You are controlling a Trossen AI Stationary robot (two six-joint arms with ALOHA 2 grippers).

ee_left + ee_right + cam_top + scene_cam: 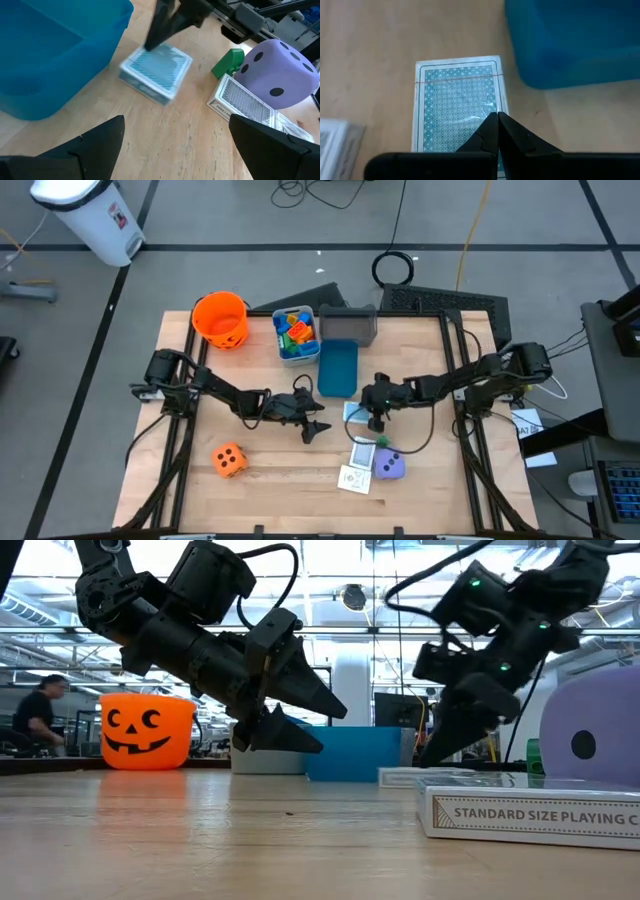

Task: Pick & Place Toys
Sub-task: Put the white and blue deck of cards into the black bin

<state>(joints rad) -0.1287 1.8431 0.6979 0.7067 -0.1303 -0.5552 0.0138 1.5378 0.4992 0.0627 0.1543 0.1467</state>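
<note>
Cards come first: a teal-backed, diamond-patterned deck of playing cards (457,102) lies flat on the pale wooden table (290,480), just beside the open blue plastic bin (338,368). The right gripper (496,131) stands over this deck with its two dark fingers pressed together, clenched on nothing — whether the tips touch the card back cannot be told. In the left wrist view the same deck (157,73) sits between the blue bin (55,50) and a cluster of other toys: a large lilac die with black dots (282,72), a small green plastic block (227,63) touching it, and a grey-backed boxed deck of cards (245,105) tucked against the die's lower edge. From above, a further white-bordered card pack (355,478) lies nearer the table's front edge, and the orange foam die with dark dots (229,460) sits well apart at the front left.

The left gripper (312,423) hangs above bare wood near the table's middle, fingers spread wide and released, holding nothing.

At the back of the table a blue-grey bin (296,333) holds a heap of multicoloured plastic blocks (295,330); a grey bin (349,323) stands just beside it, and the orange pumpkin-face bucket (220,319) sits at the back left. In the low view a person (38,712) shows far off — in the room behind the table.
</note>
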